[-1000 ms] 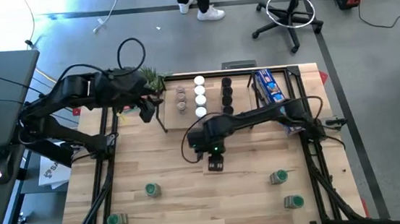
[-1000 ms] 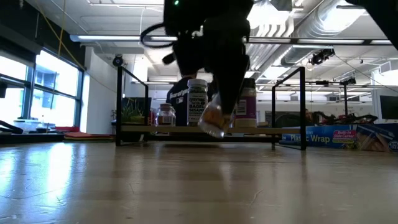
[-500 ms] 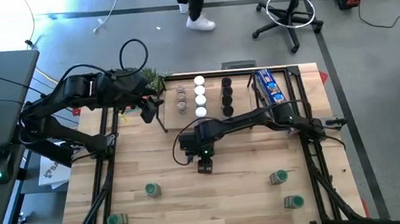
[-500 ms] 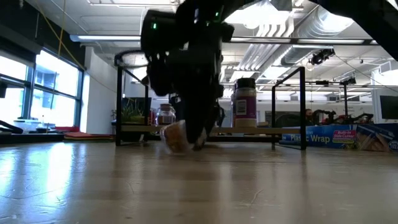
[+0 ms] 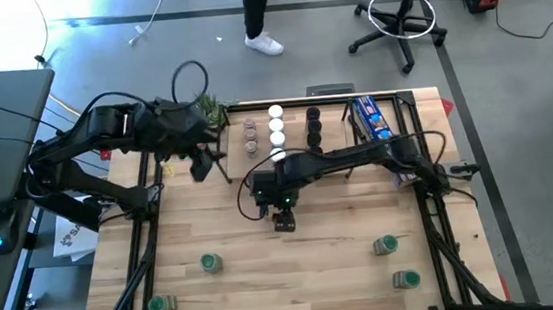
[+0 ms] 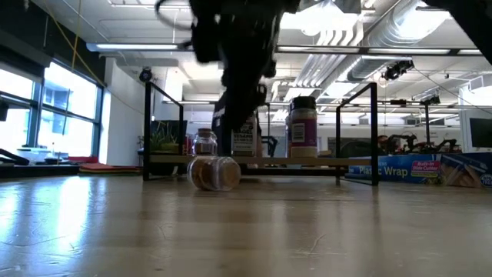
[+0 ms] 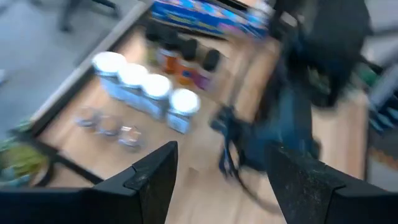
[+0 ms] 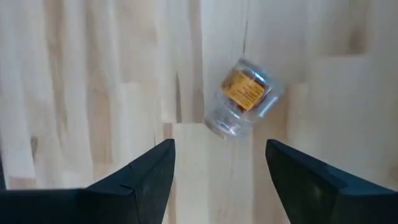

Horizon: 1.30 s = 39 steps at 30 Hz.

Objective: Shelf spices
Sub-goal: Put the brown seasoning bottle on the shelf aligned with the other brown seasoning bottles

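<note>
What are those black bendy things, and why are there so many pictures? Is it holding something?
They are two robot arms at a wooden table. One camera looks down from above, one sits at table height, and one rides on each wrist. The right gripper is open and holds nothing; a small clear jar lies on its side on the wood beyond it. The left gripper waits open near the shelf, where more jars stand. Four green-lidded jars sit nearer the table's front.
</note>
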Motion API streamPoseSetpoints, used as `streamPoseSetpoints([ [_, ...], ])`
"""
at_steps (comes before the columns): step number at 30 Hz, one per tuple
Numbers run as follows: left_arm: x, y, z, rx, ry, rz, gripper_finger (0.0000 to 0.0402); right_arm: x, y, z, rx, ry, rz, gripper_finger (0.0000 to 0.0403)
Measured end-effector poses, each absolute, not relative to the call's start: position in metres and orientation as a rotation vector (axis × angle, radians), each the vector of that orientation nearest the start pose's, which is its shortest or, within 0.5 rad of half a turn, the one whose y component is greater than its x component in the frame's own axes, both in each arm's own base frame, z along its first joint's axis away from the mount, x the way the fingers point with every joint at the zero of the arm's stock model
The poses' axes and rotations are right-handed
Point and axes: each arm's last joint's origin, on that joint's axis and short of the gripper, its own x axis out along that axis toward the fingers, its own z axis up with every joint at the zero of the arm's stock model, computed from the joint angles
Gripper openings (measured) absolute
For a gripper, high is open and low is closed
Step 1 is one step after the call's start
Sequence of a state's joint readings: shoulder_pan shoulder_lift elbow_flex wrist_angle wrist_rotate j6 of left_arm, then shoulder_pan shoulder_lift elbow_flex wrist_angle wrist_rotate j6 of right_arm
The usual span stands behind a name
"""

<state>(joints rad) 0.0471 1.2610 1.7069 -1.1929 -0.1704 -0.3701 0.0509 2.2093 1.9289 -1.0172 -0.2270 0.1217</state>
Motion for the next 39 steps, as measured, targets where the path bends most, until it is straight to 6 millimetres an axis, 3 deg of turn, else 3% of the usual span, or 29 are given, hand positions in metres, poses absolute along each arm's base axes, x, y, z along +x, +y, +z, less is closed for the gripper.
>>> streamPoseSetpoints([
  [4,0.205,-0.002,0.445,-0.245,0.776,0.189,0.0232,0.435,0.034,0.262,0.112,1.222,0.15,0.0247],
  [10,0.218,-0.028,0.427,-0.163,0.86,-0.016,0.0232,0.381,0.038,0.343,0.096,1.118,0.111,0.0248],
  [15,0.256,-0.049,0.401,-0.022,0.959,-0.172,0.0225,0.316,0.041,0.406,0.185,1.001,-0.046,0.0248],
  [21,0.325,-0.069,0.348,0.212,0.997,-0.358,0.0206,0.239,0.037,0.458,0.363,0.795,-0.314,0.0248],
  [26,0.374,-0.07,0.289,0.433,1.08,-0.286,0.0203,0.189,0.037,0.482,0.423,0.626,-0.414,0.0248],
  [30,0.391,-0.066,0.247,0.447,1.224,-0.232,0.0212,0.162,0.036,0.492,0.432,0.568,-0.4,0.0248],
  [35,0.394,-0.066,0.22,0.352,1.356,-0.284,0.0241,0.144,0.035,0.492,0.404,0.596,-0.386,0.0248],
  [39,0.396,-0.066,0.214,0.335,1.371,-0.243,0.0265,0.138,0.035,0.489,0.334,0.649,-0.382,0.0248],
])
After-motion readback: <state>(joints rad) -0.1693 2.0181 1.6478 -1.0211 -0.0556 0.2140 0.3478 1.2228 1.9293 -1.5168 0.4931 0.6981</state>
